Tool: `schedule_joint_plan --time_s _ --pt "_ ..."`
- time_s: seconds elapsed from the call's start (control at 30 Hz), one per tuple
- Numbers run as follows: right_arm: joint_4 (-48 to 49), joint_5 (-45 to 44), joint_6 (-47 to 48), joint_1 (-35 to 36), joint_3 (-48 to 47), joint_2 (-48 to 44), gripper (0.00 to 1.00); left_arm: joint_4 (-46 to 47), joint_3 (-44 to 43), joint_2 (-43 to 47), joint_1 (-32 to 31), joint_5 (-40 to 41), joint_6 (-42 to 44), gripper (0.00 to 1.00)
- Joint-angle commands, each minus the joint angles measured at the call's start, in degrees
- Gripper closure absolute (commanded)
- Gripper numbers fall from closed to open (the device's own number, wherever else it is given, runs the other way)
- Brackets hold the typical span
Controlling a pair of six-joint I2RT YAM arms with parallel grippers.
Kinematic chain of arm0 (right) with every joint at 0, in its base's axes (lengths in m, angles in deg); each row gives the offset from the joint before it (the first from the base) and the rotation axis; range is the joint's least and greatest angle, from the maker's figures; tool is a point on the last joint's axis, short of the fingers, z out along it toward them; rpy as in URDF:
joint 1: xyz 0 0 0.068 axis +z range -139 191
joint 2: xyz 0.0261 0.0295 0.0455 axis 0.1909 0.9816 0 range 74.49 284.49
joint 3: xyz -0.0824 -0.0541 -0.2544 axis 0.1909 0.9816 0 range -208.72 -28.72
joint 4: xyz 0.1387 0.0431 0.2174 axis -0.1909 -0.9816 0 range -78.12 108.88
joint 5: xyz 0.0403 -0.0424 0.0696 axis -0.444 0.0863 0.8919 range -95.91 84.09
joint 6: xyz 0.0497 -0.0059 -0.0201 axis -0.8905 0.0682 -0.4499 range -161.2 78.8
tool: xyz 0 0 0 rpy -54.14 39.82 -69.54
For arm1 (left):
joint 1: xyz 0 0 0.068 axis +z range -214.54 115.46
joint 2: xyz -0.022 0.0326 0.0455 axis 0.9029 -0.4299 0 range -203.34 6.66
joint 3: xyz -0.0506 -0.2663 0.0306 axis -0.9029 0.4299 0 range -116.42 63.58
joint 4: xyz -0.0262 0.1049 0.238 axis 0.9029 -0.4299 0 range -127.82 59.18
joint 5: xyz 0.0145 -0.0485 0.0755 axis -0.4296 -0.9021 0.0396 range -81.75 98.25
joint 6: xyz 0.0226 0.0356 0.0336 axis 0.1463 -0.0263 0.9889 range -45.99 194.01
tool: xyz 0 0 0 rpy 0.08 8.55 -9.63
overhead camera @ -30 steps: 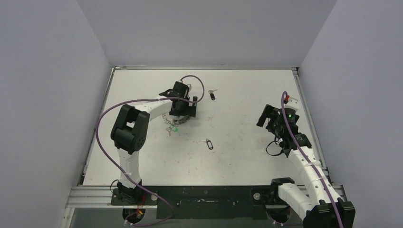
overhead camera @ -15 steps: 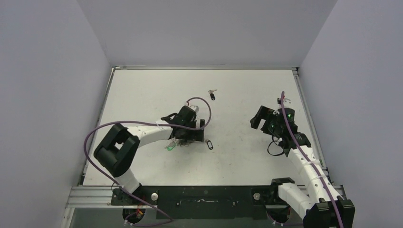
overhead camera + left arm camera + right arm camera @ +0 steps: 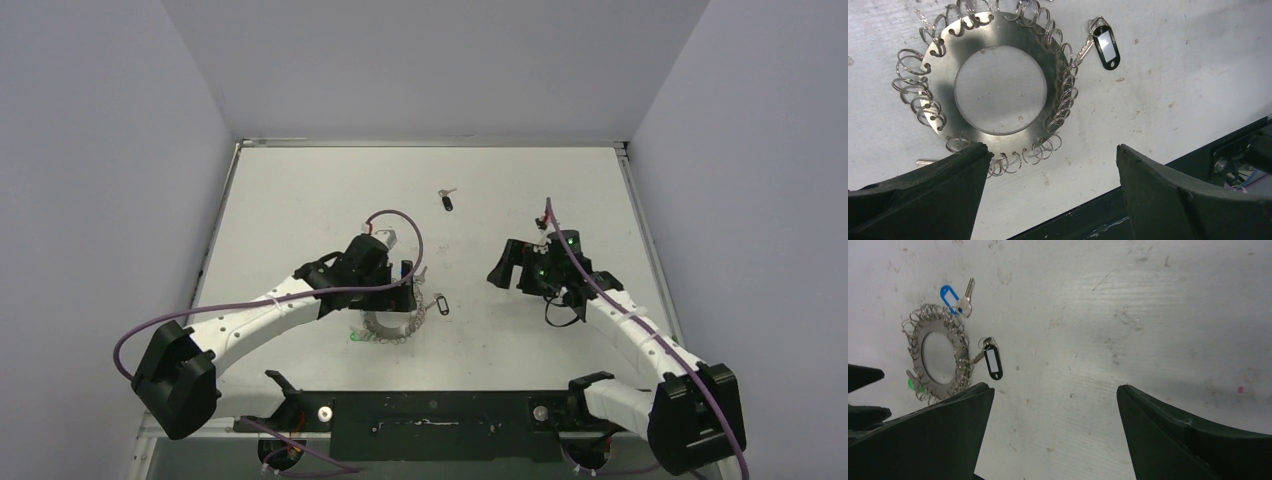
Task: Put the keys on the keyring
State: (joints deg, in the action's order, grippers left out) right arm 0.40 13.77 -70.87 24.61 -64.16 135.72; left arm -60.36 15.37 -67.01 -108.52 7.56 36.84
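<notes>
So at this point your keyring (image 3: 998, 32) lay flat on the worktop (image 3: 300, 200). The left jaws hung right over the keyring's far part, spread wide and clamped on nothing. One of the keys (image 3: 1105, 44), the black-headed one nearest the keyring, sat just off its right side with the blade tip against the looped rim. I honestly couldn't tell if it was hooked on or only touching. The other black key (image 3: 446, 201) was well apart from the keyring, out toward the back wall.

From the right wrist view you could also see a blue-headed key (image 3: 950, 295) just beside one end of the keyring and a green tag (image 3: 912, 385) at the opposite end. The right jaws were well off to the keyring's right, above bare worktop, also wide apart and gripping nothing.
</notes>
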Motion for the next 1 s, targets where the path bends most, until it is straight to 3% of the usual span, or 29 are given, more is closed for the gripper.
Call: schedule_joint_plan --time_s 0.0,0.37,0.5,0.63,0.97 --pt "4.5 -1.3 -2.1 7.7 -3.9 4.5 0.0 2.0 1.4 2.8 4.3 -3.7 -1.8 0.03" --pt "9.0 -10.0 -5.4 27.3 -12.1 20.5 0.05 6.0 13.6 6.1 23.7 -14.6 -4.0 0.15" --pt "8.6 -12.0 -5.2 31.8 -15.8 26.3 0.08 7.8 16.3 6.4 25.6 -15.2 -3.9 0.17" --pt "8.1 -12.2 -5.0 34.2 -19.0 30.2 0.17 9.8 18.0 6.5 26.2 -14.8 -3.5 0.21" --pt "5.7 -14.1 -2.1 34.4 -26.5 35.6 0.29 13.3 19.5 4.0 27.5 -14.4 -2.5 0.29"
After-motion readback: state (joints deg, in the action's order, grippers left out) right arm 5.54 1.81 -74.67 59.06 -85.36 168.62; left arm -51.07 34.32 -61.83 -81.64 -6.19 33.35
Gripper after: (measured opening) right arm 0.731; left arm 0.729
